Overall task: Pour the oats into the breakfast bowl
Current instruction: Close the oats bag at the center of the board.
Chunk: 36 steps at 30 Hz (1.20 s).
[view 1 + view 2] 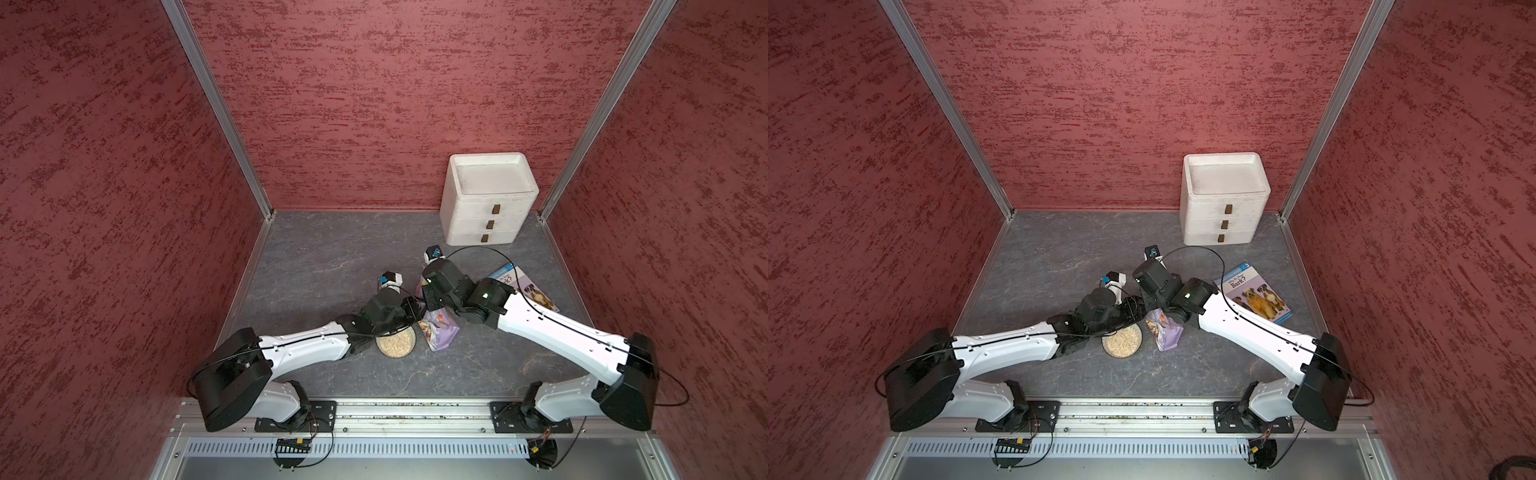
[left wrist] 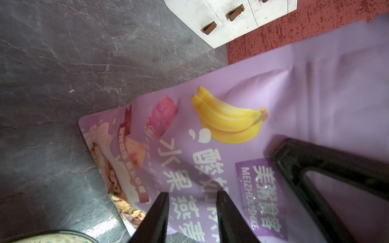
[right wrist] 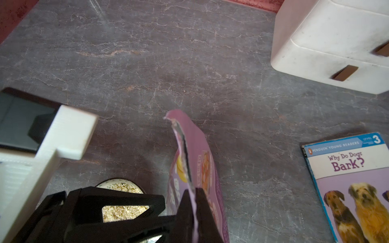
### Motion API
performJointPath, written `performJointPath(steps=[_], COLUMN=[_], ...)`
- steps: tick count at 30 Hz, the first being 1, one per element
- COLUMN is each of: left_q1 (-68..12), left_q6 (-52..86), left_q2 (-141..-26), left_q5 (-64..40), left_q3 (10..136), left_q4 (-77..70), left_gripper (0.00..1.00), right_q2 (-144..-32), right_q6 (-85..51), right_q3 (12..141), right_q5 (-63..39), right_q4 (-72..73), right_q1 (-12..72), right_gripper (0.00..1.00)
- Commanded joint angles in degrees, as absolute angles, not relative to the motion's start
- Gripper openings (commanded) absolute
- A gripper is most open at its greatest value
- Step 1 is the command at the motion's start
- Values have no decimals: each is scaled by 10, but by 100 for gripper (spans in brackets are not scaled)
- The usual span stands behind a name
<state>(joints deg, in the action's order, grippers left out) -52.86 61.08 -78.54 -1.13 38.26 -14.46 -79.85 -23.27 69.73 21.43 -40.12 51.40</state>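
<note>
Breakfast bowl [image 1: 395, 356] is filled with oats [image 1: 395, 342]; pouch [image 1: 442, 334], at 3 o'clock, is clamped by right tool [image 3: 194, 202]; left tool [image 2: 192, 197] is parted; release seemingly remains.

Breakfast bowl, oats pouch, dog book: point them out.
breakfast bowl [image 1: 395, 356]: in a top view, near rim.
oats pouch [image 1: 442, 337]: in a top view, lilac lower body.
dog book [image 1: 1258, 299]: in a top view, front cover.
</note>
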Motion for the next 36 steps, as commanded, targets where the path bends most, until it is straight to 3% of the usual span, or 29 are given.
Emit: performJointPath(steps=[1, 3, 6, 9, 20, 22, 24, 28, 30, 36], left_q1=[-532, -532, -532, -532, -532, -532, -532, -532, -532, -532], left_q6=[609, 609, 609, 609, 609, 610, 610, 610, 610, 610], left_q2=[-793, -793, -792, -792, -796, -797, -798, -796, -797, -796], left_q5=[-12, -13, -13, -13, -15, -16, -16, -15, -15, -15], left_q3=[381, 382, 382, 383, 383, 383, 383, 382, 383, 382], left_q4=[-157, -157, -158, -158, -160, -161, -161, -160, -159, -159], left_gripper=[41, 40, 41, 40, 40, 40, 40, 40, 40, 40], right_q2=[-804, -810, -820, -831, -831, -852, -857, -868, -874, -852], right_q6=[-232, -226, -218, -210, -214, -213, -210, -204, -205, -205], right_q3=[724, 726, 731, 741, 754, 758, 757, 761, 765, 751], right_q5=[218, 214, 209, 206, 215, 214, 210, 207, 211, 217], right_q4=[-377, -372, -363, -360, -363, -365, -357, -341, -339, -321], right_q1=[499, 496, 494, 491, 485, 483, 482, 480, 477, 475], right_gripper=[26, 29, 23, 0, 0, 17, 25, 17, 0, 0])
